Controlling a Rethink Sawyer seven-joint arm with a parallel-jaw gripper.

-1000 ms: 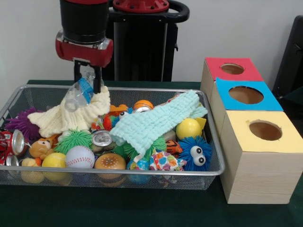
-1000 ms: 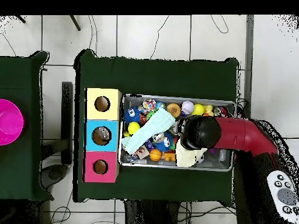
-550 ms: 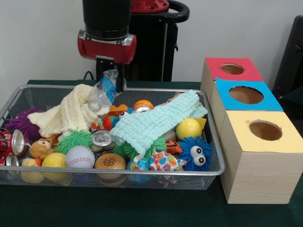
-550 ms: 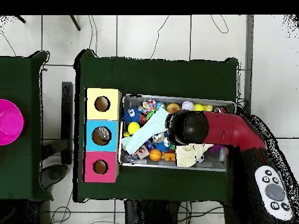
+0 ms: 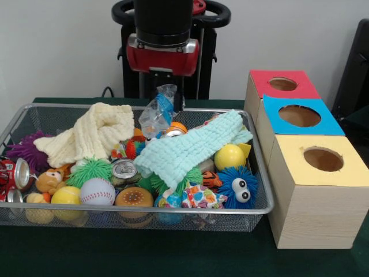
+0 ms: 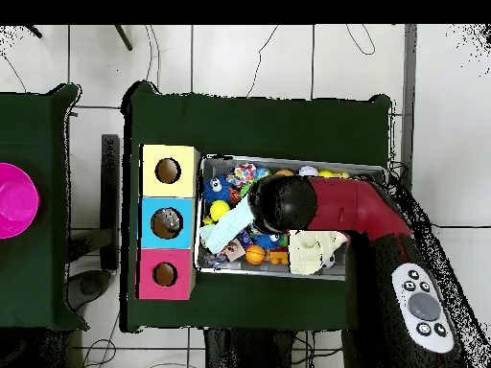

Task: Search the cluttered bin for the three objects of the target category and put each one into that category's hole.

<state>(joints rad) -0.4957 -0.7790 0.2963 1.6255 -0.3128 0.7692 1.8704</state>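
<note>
From the front, my gripper (image 5: 167, 98) hung at upper centre, jaws clenched on one crumpled clear plastic bottle (image 5: 157, 112) with a blue label, lifted just above the clutter. Below sat one wire bin (image 5: 260, 203), filling the lower left. In it I counted two cloths, a cream cloth (image 5: 89, 134) and a mint cloth (image 5: 187, 148), plus one baseball (image 5: 97, 191). At right stood three boxes, each with one hole: red box (image 5: 279, 85), blue box (image 5: 298, 117), yellow box (image 5: 320, 173). Open air lay between bottle and boxes.

From overhead, my arm (image 6: 336, 206) covered the bin's middle; the three boxes lined the bin's left edge, with green table (image 6: 259, 120) bare above.
</note>
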